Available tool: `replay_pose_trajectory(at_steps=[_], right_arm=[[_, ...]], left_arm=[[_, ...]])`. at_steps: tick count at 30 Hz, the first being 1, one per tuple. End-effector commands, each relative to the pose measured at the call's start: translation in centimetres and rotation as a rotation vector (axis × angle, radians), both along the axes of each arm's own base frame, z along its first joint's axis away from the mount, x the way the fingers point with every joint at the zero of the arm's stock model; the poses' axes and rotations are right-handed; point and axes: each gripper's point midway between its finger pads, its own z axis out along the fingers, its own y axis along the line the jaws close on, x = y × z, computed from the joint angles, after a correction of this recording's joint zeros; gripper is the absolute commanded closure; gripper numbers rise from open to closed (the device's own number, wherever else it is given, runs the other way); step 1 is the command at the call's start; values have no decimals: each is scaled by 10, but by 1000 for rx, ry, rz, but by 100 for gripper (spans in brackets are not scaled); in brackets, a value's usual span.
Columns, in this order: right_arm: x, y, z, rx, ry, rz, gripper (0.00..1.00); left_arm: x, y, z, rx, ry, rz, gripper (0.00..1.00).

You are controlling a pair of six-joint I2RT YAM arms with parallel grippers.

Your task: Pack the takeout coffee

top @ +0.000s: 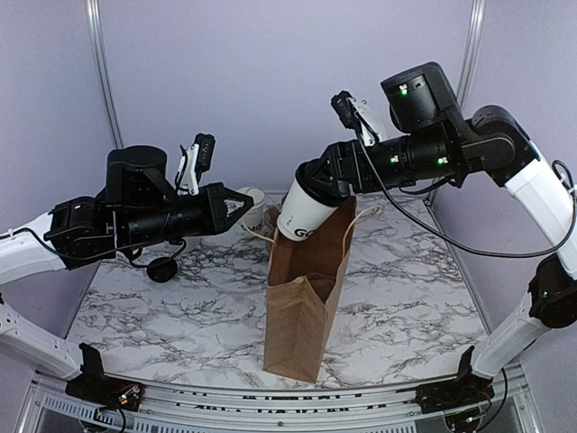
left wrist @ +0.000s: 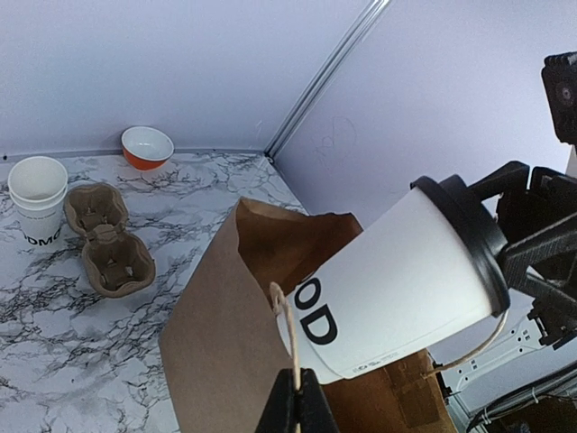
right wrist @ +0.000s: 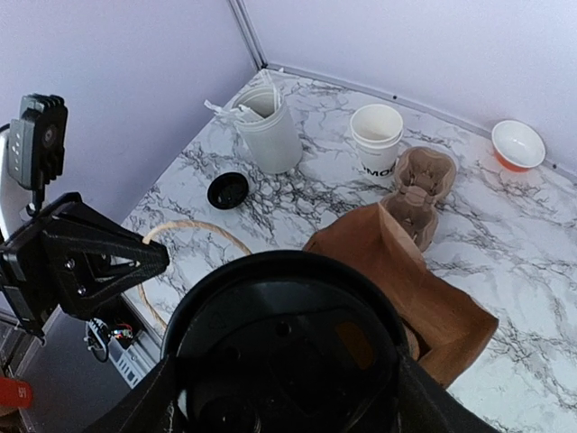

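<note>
1. The right gripper (top: 315, 183) is clamping the takeout coffee (left wrist: 397, 280) at its black-lidded end, with its jaws spread wide around the cup
2. The cup is hanging tilted over the open mouth of the paper bag (top: 305, 302) — its base is sitting lowest, at the bag's rim, and its lid is pointing up toward the right arm
3. The left gripper (left wrist: 297, 408) is pinching the bag handle (left wrist: 287, 329), its jaws closed tight on the twine
4. The bag is standing upright on the marble table (top: 406, 298)
5. Farther back, a lidless white cup (left wrist: 38, 194), a cardboard cup carrier (left wrist: 108, 244) and an orange bowl (left wrist: 147, 147) are sitting apart from the bag — a utensil holder (right wrist: 268, 135) and a loose black lid (right wrist: 228, 190) are sitting near each other
</note>
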Motion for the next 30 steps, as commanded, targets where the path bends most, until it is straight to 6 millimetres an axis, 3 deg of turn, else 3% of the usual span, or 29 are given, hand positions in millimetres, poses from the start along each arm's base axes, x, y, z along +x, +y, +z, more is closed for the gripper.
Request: replay_pose_trajectory(at_steps=[1, 17, 23, 30], right_arm=[[-14, 12, -19, -58, 59, 43, 49], [-22, 26, -54, -249, 100, 50, 50], [-15, 24, -32, -218, 63, 36, 49], [-1, 23, -21, -167, 65, 44, 49]], left_arm=[[-1, 21, 24, -56, -66, 91, 100], [-36, 10, 31, -74, -122, 72, 100], [-46, -2, 40, -99, -148, 16, 100], [-45, 3, 50, -154, -164, 44, 100]])
